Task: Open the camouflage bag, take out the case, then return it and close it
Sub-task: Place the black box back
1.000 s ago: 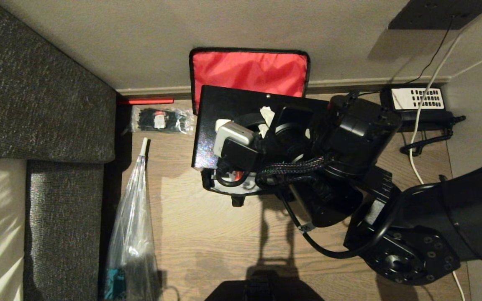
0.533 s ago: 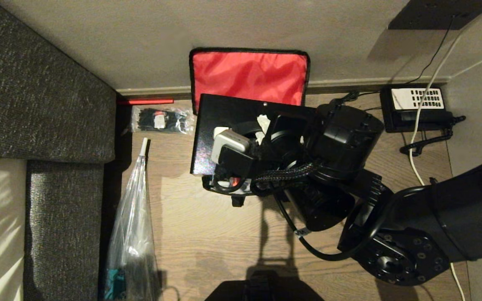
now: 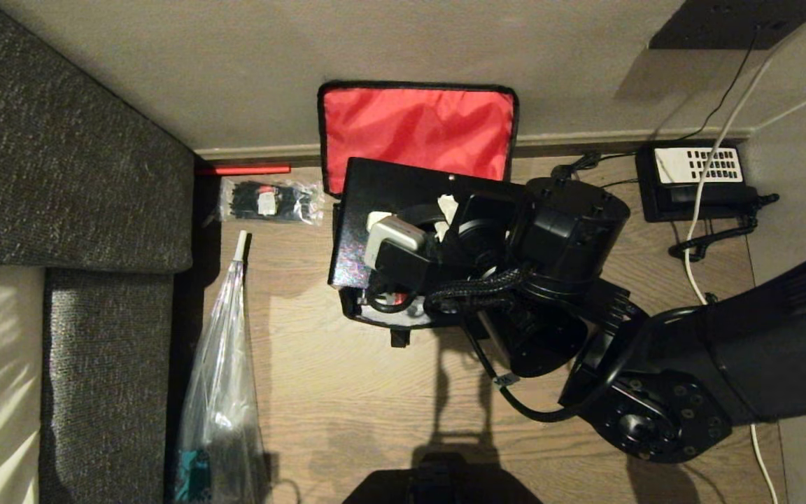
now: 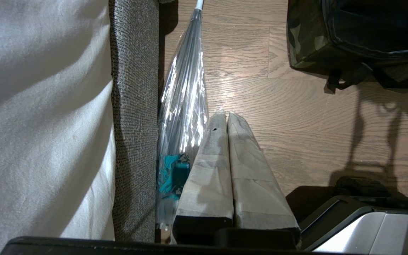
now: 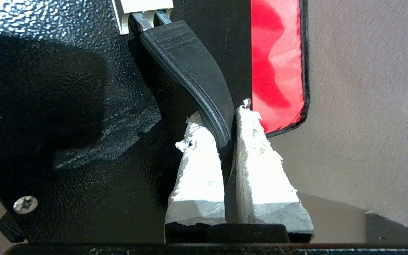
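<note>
Right gripper (image 5: 227,120) has its two white-wrapped fingers (image 5: 197,166) clamped on the black handle (image 5: 190,67) of the case (image 3: 403,203), the handle curving up between them from a small metal hinge on the case's face. From the head view the arm reaches in from the right and its wrist covers most of the case, which is held over the open bag (image 3: 375,311); only the left part of the flat black panel shows, with a faint speckled sheen. Whether the case's lower edge rests inside the bag or hangs just above it I cannot tell.

The bag sits on the wooden floor (image 3: 347,392) against the wall, its lid (image 3: 417,126) thrown back and leaning upright on the wall so the red lining faces out. Its front edge and a short black strap tab show just below the case. In the left wrist view a corner of the camouflage side (image 4: 306,39) is visible.

Left gripper (image 4: 227,117) hangs apart from all this, low beside the grey sofa (image 3: 74,175), its taped fingers pressed together and holding nothing. A clear plastic umbrella (image 3: 221,378) lies along the sofa's edge, next to it. Further back, near the wall, lies a small packet of black ties (image 3: 270,201), and a black telephone (image 3: 697,180) sits to the right of the bag with a white cable (image 3: 707,168) running across it.
</note>
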Motion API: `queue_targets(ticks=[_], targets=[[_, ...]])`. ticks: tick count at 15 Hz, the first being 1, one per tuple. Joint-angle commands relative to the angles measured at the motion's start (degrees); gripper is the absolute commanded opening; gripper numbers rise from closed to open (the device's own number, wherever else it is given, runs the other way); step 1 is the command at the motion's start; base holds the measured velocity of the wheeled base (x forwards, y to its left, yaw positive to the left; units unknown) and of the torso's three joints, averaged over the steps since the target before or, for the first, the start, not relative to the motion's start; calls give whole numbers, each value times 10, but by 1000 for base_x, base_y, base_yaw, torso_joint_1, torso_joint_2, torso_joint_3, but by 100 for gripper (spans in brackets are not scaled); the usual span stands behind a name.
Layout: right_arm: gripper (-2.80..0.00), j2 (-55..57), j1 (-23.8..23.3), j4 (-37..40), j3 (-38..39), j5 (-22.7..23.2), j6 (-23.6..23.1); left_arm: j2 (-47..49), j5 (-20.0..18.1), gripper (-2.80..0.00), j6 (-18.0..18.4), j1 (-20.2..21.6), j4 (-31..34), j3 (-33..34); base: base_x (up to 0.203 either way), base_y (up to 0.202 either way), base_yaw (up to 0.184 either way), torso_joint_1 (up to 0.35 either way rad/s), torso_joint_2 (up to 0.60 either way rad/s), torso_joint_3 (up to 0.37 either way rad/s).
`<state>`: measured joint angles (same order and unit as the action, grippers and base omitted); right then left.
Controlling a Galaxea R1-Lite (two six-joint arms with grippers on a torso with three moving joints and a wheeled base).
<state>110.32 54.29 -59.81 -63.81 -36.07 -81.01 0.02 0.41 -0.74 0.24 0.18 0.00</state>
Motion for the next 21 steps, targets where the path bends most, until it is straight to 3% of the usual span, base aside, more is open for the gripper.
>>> queue_targets(ticks=[1,10,21], targets=[[-280,7,-2,-12,2,-2,-5,0,0,-280,0,0,0,2,0,0,0,0,0,0],[-280,28,-3,-20,-6,3,-6,0,0,-280,0,0,0,2,0,0,0,0,0,0],[-280,6,6,33,-41,10,-2,0,0,-280,0,0,0,2,0,0,0,0,0,0]])
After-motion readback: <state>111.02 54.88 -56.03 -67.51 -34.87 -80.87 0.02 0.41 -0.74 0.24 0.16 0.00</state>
